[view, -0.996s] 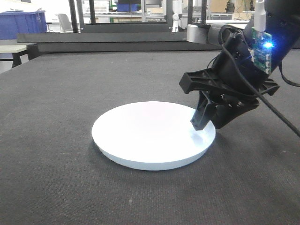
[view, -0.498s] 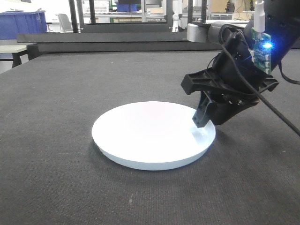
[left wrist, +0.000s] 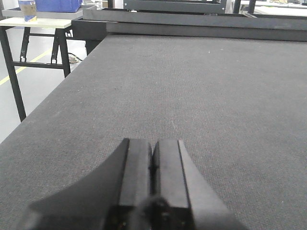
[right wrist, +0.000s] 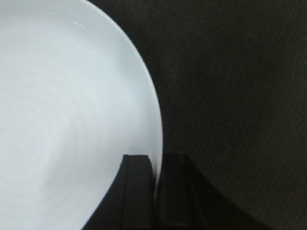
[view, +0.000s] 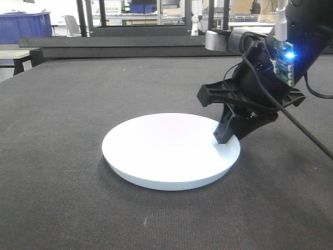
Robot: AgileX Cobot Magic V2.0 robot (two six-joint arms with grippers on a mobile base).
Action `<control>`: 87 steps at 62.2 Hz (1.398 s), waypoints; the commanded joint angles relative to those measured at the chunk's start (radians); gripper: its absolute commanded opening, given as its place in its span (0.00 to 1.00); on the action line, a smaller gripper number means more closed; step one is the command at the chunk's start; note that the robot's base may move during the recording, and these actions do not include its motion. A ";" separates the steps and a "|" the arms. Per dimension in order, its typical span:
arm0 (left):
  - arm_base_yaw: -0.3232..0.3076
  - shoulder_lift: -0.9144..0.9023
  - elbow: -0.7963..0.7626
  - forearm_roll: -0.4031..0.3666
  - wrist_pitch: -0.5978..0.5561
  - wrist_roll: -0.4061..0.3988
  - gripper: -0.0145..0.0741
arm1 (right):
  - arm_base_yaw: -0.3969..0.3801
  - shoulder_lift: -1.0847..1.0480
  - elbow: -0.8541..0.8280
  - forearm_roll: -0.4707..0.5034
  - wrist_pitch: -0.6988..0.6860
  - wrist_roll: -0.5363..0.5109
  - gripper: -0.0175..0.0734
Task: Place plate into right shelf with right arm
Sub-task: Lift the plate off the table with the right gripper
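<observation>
The white round plate (view: 166, 148) lies flat on the dark table (view: 62, 104), centre right. My right gripper (view: 226, 136) comes down from the right and is shut on the plate's right rim, one finger inside the dish and one outside. The right wrist view shows the plate (right wrist: 62, 105) filling the left side, its rim pinched in the right gripper (right wrist: 156, 160). My left gripper (left wrist: 152, 146) hovers low over bare table, shut with nothing in it. The right shelf is out of view.
A black frame rail (view: 114, 44) runs along the table's far edge. Blue bins (view: 26, 26) stand at the back left. A small side table (left wrist: 33, 21) stands beyond the table's left edge (left wrist: 43, 110), with open floor below.
The right gripper's body has shifted slightly down and left while its fingers stay at the plate's right rim. The plate has barely moved.
</observation>
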 commanded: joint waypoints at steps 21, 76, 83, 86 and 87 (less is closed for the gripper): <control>0.001 -0.006 0.010 -0.006 -0.086 -0.003 0.11 | -0.008 -0.246 -0.043 -0.015 -0.022 -0.010 0.25; 0.001 -0.006 0.010 -0.006 -0.086 -0.003 0.11 | -0.008 -1.475 0.422 -0.017 -0.308 0.002 0.25; 0.001 -0.006 0.010 -0.006 -0.086 -0.003 0.11 | -0.008 -1.557 0.524 -0.017 -0.445 0.001 0.25; 0.001 -0.006 0.010 -0.006 -0.086 -0.003 0.11 | -0.008 -1.572 0.562 -0.017 -0.514 0.001 0.25; 0.001 -0.006 0.010 -0.006 -0.086 -0.003 0.11 | -0.008 -1.574 0.572 -0.017 -0.534 0.001 0.25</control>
